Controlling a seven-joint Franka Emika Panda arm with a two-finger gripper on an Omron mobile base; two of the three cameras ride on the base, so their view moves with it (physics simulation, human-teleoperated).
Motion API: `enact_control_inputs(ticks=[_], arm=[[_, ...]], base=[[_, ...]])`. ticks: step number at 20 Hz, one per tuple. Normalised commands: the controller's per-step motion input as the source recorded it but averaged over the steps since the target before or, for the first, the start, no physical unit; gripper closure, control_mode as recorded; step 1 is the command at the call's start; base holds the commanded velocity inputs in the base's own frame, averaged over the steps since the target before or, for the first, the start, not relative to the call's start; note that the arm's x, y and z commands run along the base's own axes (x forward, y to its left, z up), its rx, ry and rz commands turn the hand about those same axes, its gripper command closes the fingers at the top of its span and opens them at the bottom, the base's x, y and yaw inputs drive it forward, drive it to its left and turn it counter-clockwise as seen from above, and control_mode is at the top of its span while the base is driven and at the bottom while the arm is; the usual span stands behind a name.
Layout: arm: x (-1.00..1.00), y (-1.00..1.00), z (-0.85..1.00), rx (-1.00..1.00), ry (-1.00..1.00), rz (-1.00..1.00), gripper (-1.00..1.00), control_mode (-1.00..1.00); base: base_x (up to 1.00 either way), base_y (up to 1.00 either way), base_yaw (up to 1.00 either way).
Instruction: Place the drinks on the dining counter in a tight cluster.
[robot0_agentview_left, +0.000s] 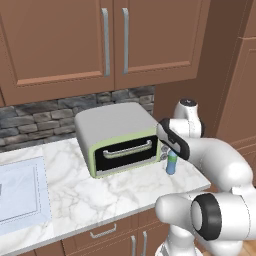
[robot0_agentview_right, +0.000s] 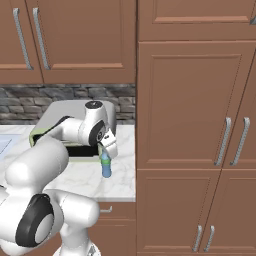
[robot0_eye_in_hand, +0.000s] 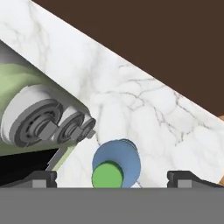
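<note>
A small pale-blue bottle (robot0_agentview_left: 171, 164) (robot0_agentview_right: 106, 167) with a green cap stands upright on the marble worktop, just right of the toaster oven. My gripper (robot0_agentview_left: 170, 150) (robot0_agentview_right: 108, 149) hangs directly above it, pointing down. In the hand view the bottle (robot0_eye_in_hand: 116, 163) sits between my two fingertips (robot0_eye_in_hand: 42, 177), and the gripper (robot0_eye_in_hand: 113, 178) is open with nothing held. The jaws stand wide on either side of the cap without touching it. The dining counter is out of view.
A grey-and-green toaster oven (robot0_agentview_left: 119, 136) (robot0_agentview_right: 52, 122) with knobs (robot0_eye_in_hand: 30, 122) stands close on the bottle's left. The worktop's right end (robot0_agentview_right: 131, 185) lies just beyond the bottle, against tall brown cabinets (robot0_agentview_right: 190, 125). A sink (robot0_agentview_left: 20, 192) lies far left; wall cabinets (robot0_agentview_left: 100, 40) hang overhead.
</note>
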Motion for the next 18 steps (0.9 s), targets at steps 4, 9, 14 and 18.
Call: enact_control_inputs(ticks=[4, 9, 14, 18], arm=[[0.08, 0.00, -0.24, 0.00, 0.00, 0.00, -1.00, -1.00], [0.02, 0.00, -0.24, 0.00, 0.00, 0.00, -1.00, -1.00], [0.00, 0.00, -0.10, 0.00, 0.01, 0.00, -1.00, -1.00], [0.09, 0.00, -0.04, 0.00, 0.00, 0.00, -1.00, -1.00]], base=[[0.00, 0.00, 0.00], [0.00, 0.00, 0.00], [0.00, 0.00, 0.00], [0.00, 0.00, 0.00]])
